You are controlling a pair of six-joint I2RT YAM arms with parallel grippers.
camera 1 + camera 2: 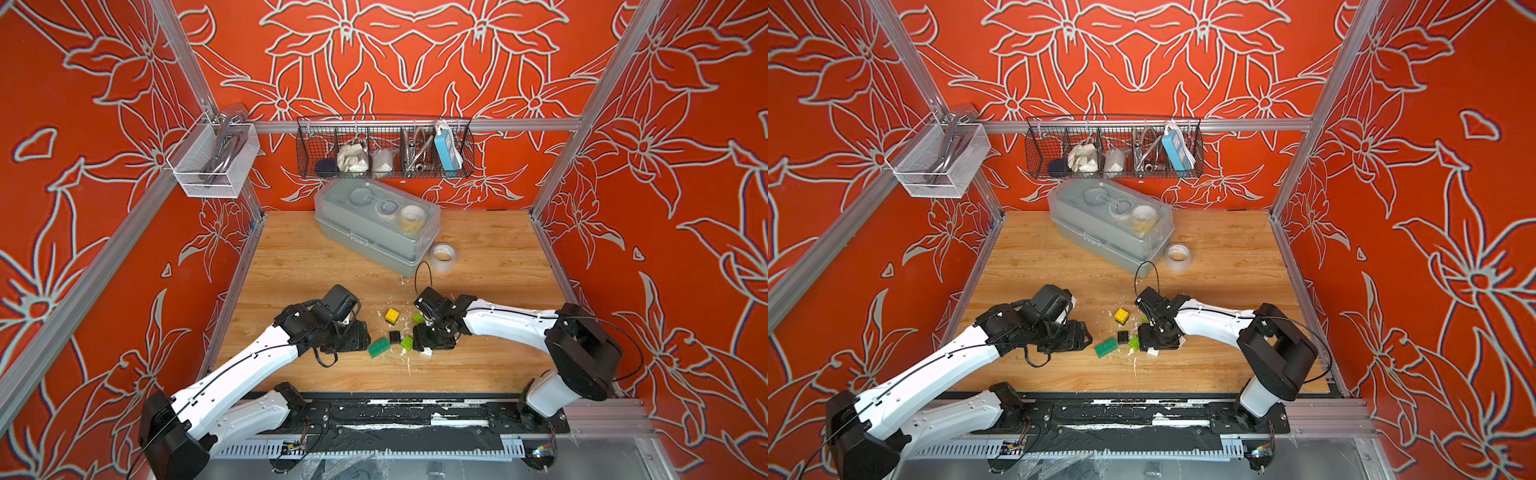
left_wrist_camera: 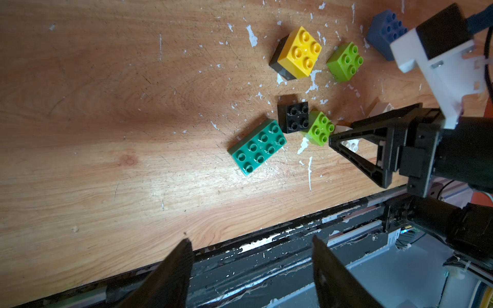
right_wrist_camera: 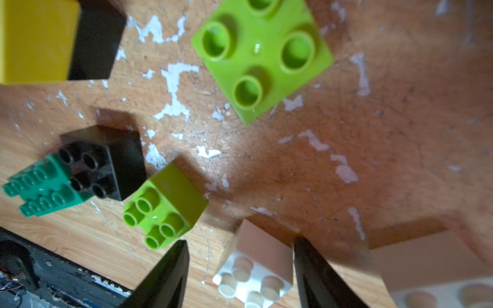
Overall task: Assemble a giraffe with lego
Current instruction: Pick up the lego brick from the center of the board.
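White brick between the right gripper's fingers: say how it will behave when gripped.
Probably rigid: the white brick looks like hard moulded plastic with flat sides for the right gripper to clamp. Likely light, being small. Its smooth faces sit skewed to the fingers, so it may twist on closing.

readable text: none | tape roll [image 1: 443, 257]: faint print on inner core, too small to read

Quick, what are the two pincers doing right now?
Left pincer: open, empty.
Right pincer: open, straddling the white brick, not gripping it yet.
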